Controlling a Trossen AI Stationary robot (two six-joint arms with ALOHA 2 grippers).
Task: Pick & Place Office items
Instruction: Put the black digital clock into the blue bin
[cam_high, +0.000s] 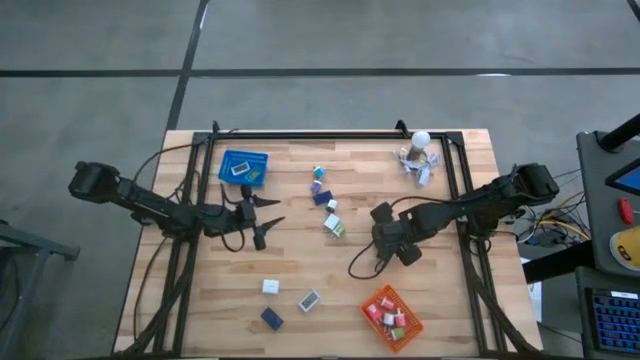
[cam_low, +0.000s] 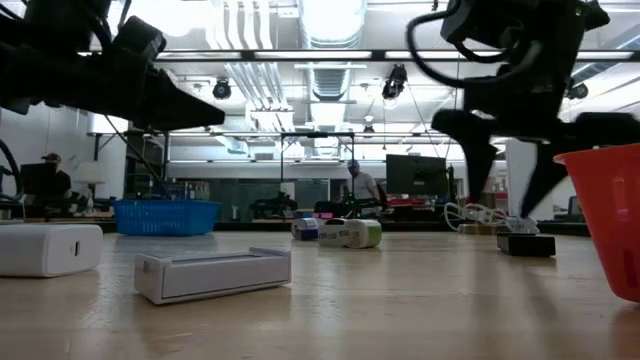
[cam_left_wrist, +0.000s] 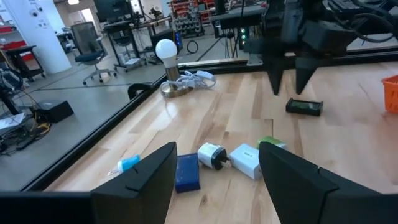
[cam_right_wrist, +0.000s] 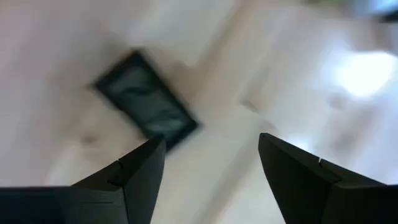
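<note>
Near the middle of the table, toward its right side, the right gripper hangs open and empty above a dark grey block, which lies flat on the wood, probably just beside one fingertip. The left gripper, also open and empty, waits left of the line of small office items.

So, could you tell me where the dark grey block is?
In the high view the dark grey block lies right of centre, beside the open right gripper.
</note>
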